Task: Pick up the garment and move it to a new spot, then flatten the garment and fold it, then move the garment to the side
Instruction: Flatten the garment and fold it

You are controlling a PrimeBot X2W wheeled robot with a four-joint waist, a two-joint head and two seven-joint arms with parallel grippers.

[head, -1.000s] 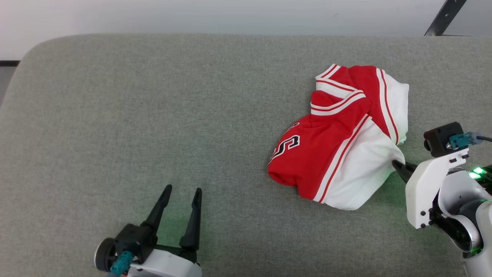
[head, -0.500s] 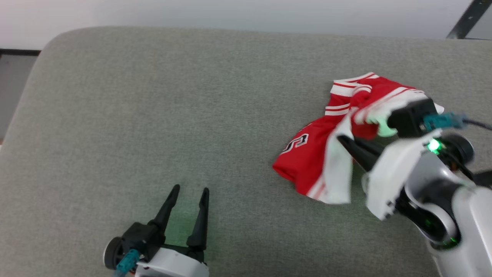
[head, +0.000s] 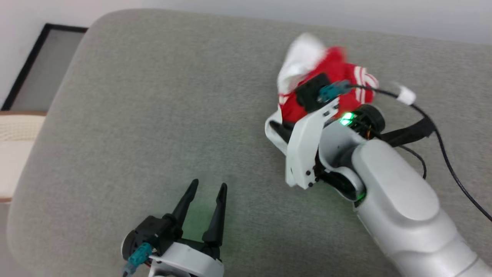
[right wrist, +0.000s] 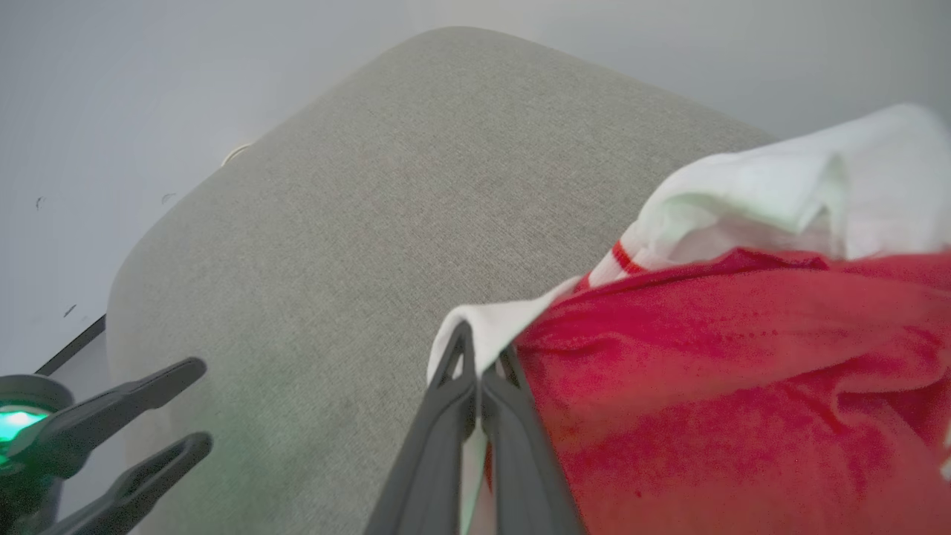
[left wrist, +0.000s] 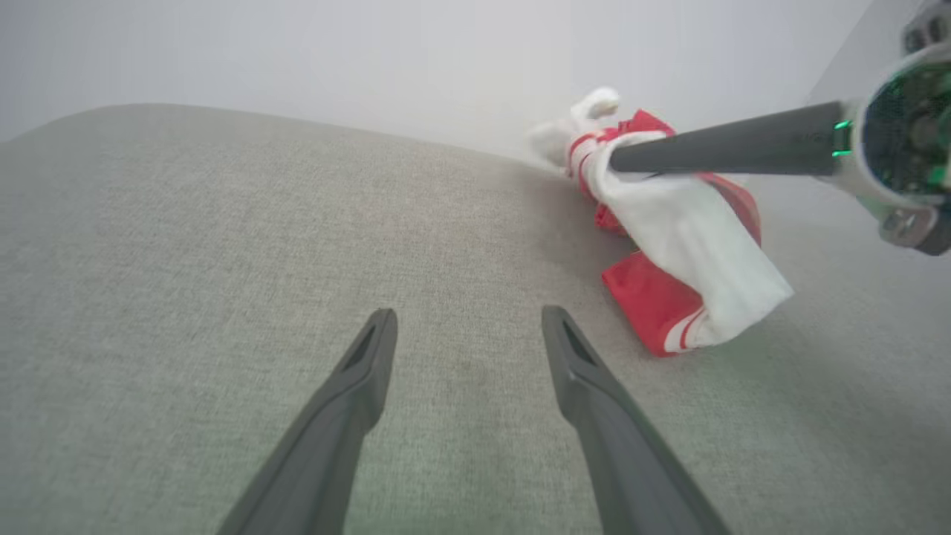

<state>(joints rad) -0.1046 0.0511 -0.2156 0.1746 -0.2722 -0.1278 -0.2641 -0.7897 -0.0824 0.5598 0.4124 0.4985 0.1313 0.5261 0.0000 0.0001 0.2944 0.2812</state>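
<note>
The garment [head: 334,61] is a bunched red and white jersey, lifted at one end, with its lower folds still on the grey fabric surface [head: 153,96]. My right gripper [head: 273,125] is shut on a white edge of it, and the wrist hides part of the cloth. In the right wrist view the right gripper [right wrist: 481,349] pinches white fabric, and the garment [right wrist: 706,386] hangs to its right. In the left wrist view the garment [left wrist: 691,223] droops from the right gripper [left wrist: 617,160]. My left gripper [head: 209,184] is open and holds nothing, above the surface, also seen as the left gripper [left wrist: 468,312].
The surface's rounded left corner drops to a floor with a black-framed panel [head: 27,65] and a cream object [head: 15,154]. A black cable [head: 442,134] loops off my right wrist. Bare surface lies between the two grippers.
My right gripper, shut on the garment, has lifted it and carried it leftward, bunching it up. The head camera has shifted too. The left gripper stays open in place.
</note>
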